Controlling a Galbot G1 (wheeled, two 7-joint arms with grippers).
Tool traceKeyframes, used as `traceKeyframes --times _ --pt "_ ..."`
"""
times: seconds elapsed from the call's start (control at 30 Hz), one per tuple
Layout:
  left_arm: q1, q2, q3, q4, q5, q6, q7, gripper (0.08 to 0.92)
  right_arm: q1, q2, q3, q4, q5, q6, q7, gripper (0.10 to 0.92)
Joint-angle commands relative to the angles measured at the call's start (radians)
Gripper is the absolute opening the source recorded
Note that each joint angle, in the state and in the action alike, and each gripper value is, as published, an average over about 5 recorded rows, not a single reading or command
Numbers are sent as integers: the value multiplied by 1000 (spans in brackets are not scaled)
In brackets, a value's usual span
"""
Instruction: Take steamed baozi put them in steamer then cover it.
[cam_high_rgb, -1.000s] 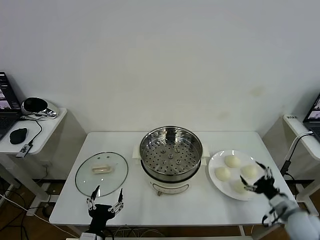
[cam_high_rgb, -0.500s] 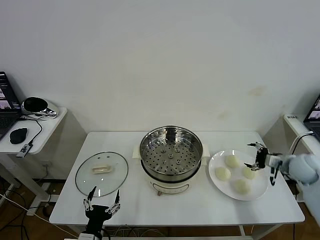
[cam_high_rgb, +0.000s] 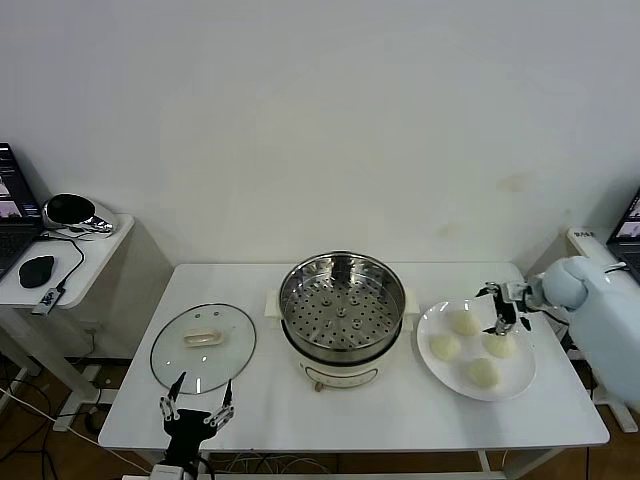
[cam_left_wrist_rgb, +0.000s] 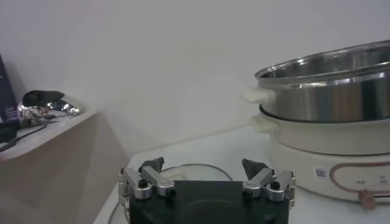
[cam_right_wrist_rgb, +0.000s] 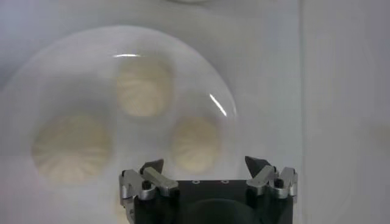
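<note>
White rectangular surface (cam_high_rgb: 300, 410) carries everything.

Round shiny stainless-steel steamer (cam_high_rgb: 341, 300) with perforated tray stands at the centre on its cream-white electric base. No buns inside it.

Round clear glass cover (cam_high_rgb: 203, 346) with metal rim and cream-white oblong handle lies flat on the surface, on the robot's left of the steamer, apart from it.

Flat round white plate (cam_high_rgb: 437, 372) sits on the robot's right of the steamer, just beside its base. Four pleated cream-white steamed baozi (cam_high_rgb: 484, 372) rest on the plate, close together but separate.

Right tool (cam_high_rgb: 502, 309) hangs over the far right part of the plate, above the buns, pointing down. Fingers spread apart, nothing between them. In the right wrist view the right tool (cam_right_wrist_rgb: 208, 172) looks straight down on the plate (cam_right_wrist_rgb: 36, 79), with three baozi (cam_right_wrist_rgb: 195, 143) in sight below it; no contact visible.

Left tool (cam_high_rgb: 195, 408) hangs raised at the near edge of the surface, just in front of the cover. Fingers apart, holding nothing. In the left wrist view the left tool (cam_left_wrist_rgb: 207, 177) faces the steamer (cam_left_wrist_rgb: 329, 91) side-on.
</note>
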Motion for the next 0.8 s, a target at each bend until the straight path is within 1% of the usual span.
traceKeyframes --times 0.03,0.5,0.63,0.8 --pt "-1 2 -6 -1 1 0 2 823 122 96 -122 -182 -56 38 -60 823" --pt "-1 5 -10 -5 6 -2 4 823 121 184 -100 -298 -101 35 -32 818" --pt "0 4 -12 -5 7 -3 4 823 120 201 -93 -316 -118 32 -28 782" --pt "0 1 -11 -2 9 -8 3 823 121 214 -87 -338 -131 32 -16 716"
